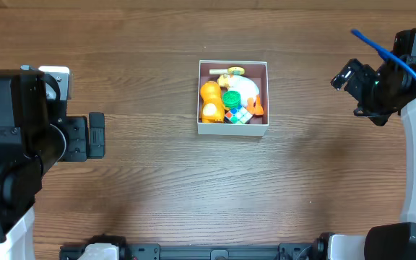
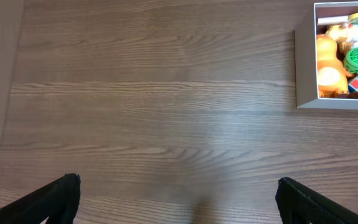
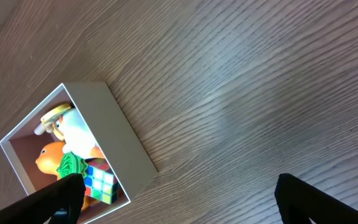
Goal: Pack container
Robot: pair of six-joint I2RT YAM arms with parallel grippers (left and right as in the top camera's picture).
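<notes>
Wooden tabletop (image 1: 157,188) is bearing the container (image 1: 233,131) while the left gripper (image 2: 178,186) and the right gripper (image 3: 180,183) are hovering spread wide, empty.

**Tally on the Worktop**

One box (image 1: 233,131) sat on one worktop (image 1: 136,180). Inside it, five toys could be told apart: one orange figure (image 1: 209,101), one green disc (image 1: 230,98), one colour cube (image 1: 240,114), one white toy (image 1: 246,88) and one yellow bit (image 1: 232,71). There were two pincers: left pincer (image 2: 178,202), right pincer (image 3: 179,200).
</notes>
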